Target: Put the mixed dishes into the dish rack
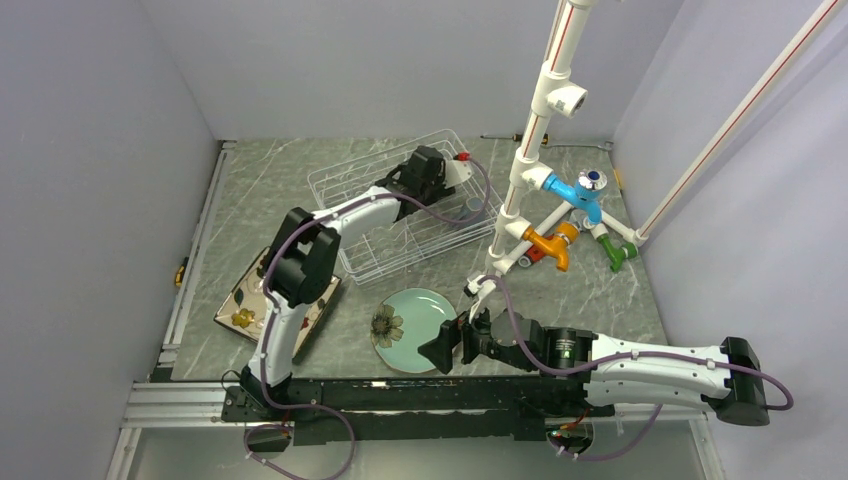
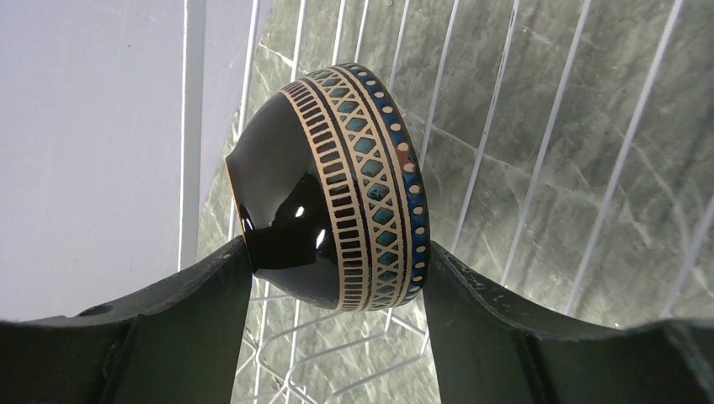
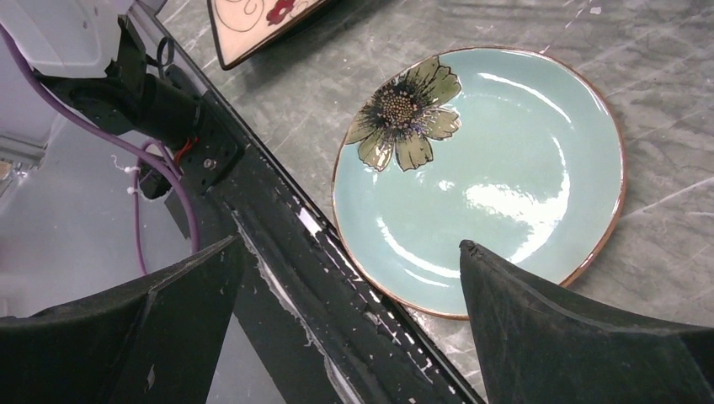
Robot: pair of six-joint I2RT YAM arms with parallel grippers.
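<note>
The left tool (image 2: 337, 247) pinches a glossy black ceramic bowl (image 2: 354, 168), likely slick and breakable, over the white wire rack (image 1: 350, 185). The right tool (image 3: 351, 242) gapes over the pale green round plate (image 3: 505, 168).

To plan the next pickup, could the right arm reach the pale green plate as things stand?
Probably yes: the right arm has its jaws open at the rim of the pale green plate, with nothing on it.
</note>
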